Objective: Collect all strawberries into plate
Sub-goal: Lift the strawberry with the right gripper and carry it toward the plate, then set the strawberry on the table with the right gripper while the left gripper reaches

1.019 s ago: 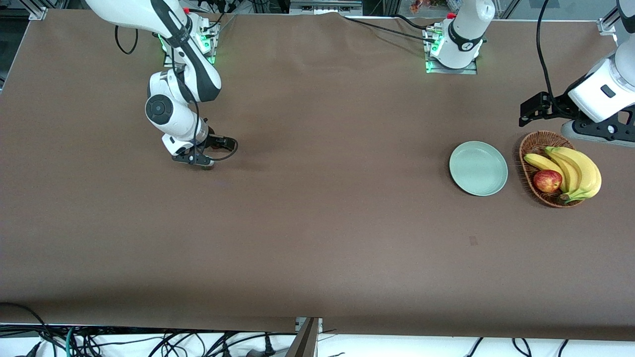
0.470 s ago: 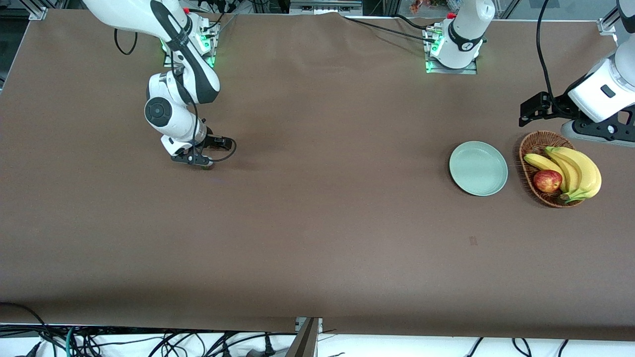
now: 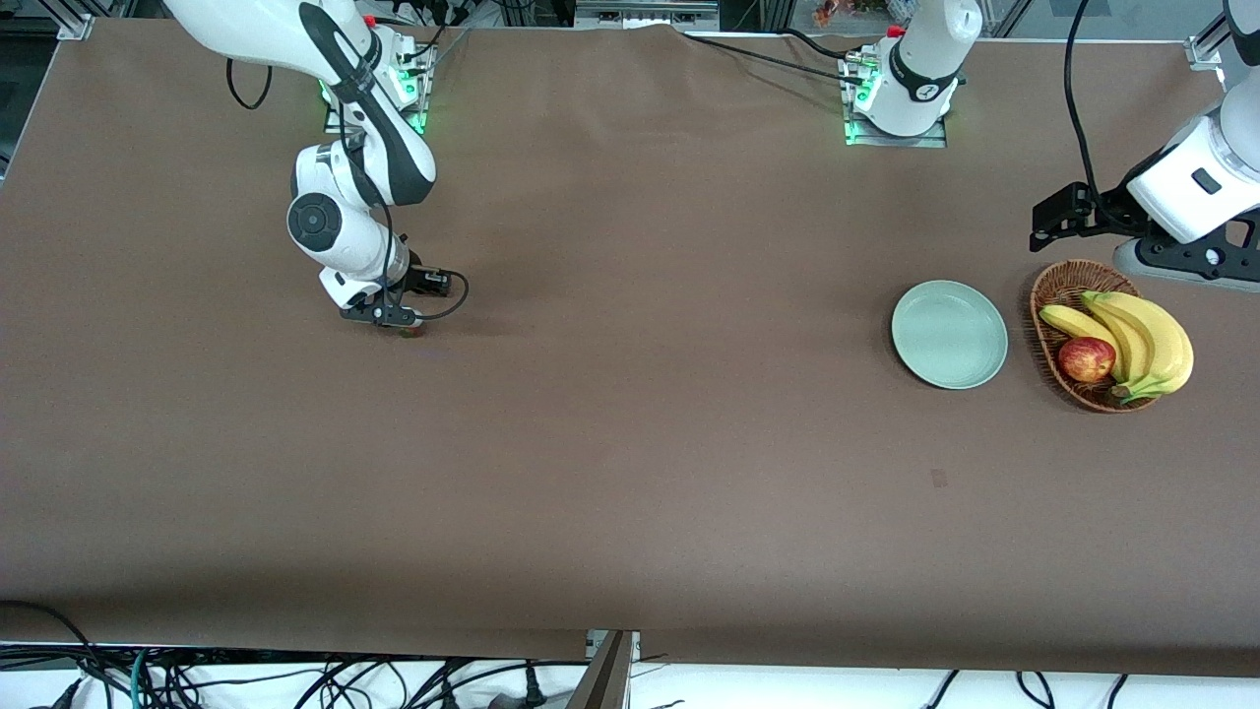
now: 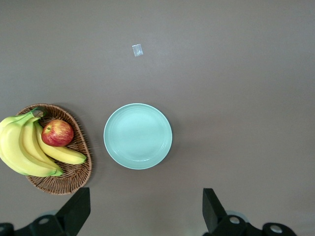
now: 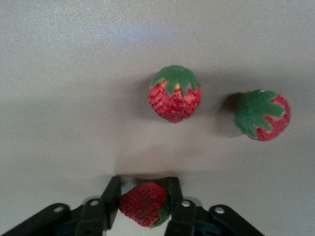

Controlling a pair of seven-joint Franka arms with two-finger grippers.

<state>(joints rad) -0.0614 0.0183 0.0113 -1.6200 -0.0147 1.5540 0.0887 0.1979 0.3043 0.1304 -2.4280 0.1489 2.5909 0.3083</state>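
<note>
- Right tool (image 5: 142, 206) pinched one strawberry (image 5: 143, 203) low on the bench (image 3: 630, 443); two strawberries (image 5: 174, 94) lay loose just ahead.
- Left tool (image 4: 145, 216) spread wide, empty, waiting above the plate (image 4: 138, 136).

Even overhead light, front view sharp. Soft shadows under strawberries (image 5: 174, 96) toward 9 o'clock in the right wrist view, pale glare patch at 12 o'clock. Held berry slightly soft-focus. Plate (image 4: 138, 136) evenly lit, faint sheen.

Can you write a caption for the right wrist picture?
Right gripper pinches one strawberry; two more strawberries lie apart on the table.
</note>
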